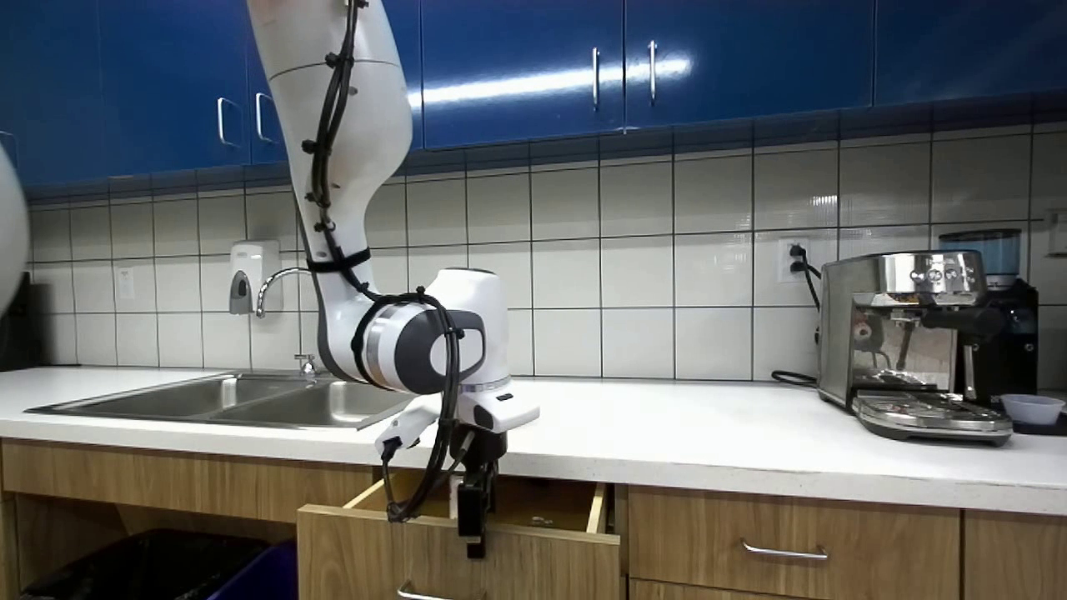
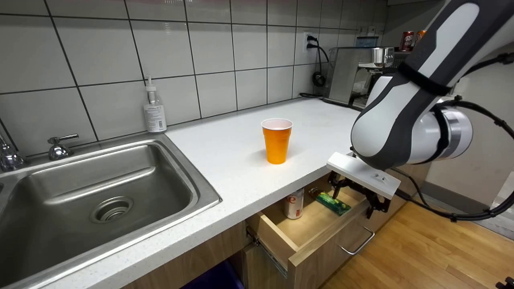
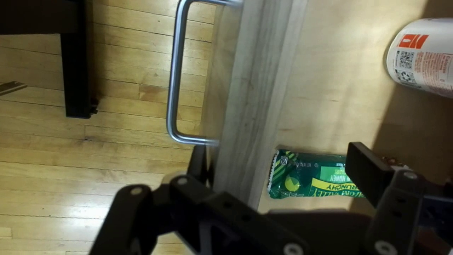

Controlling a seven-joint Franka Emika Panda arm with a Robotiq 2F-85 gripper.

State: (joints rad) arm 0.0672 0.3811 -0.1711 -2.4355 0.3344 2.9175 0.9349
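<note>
On the counter [image 2: 237,160] near the drawer [image 2: 317,244] stands an orange cup [image 2: 277,142].

Wooden drawer [image 3: 260,88], matt; smooth metal handle [image 3: 174,78]; glossy wrapper [image 3: 308,177].

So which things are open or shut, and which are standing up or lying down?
Drawer: pulled open.
Gripper: open, astride the drawer's front.
Bar: lying flat in the drawer.
Can: upright in the drawer.
Cup: upright on the counter.
Soap bottle: upright.
Next drawer: shut.
Cupboards: shut.
Coffee machine: can't tell if it's on.
</note>
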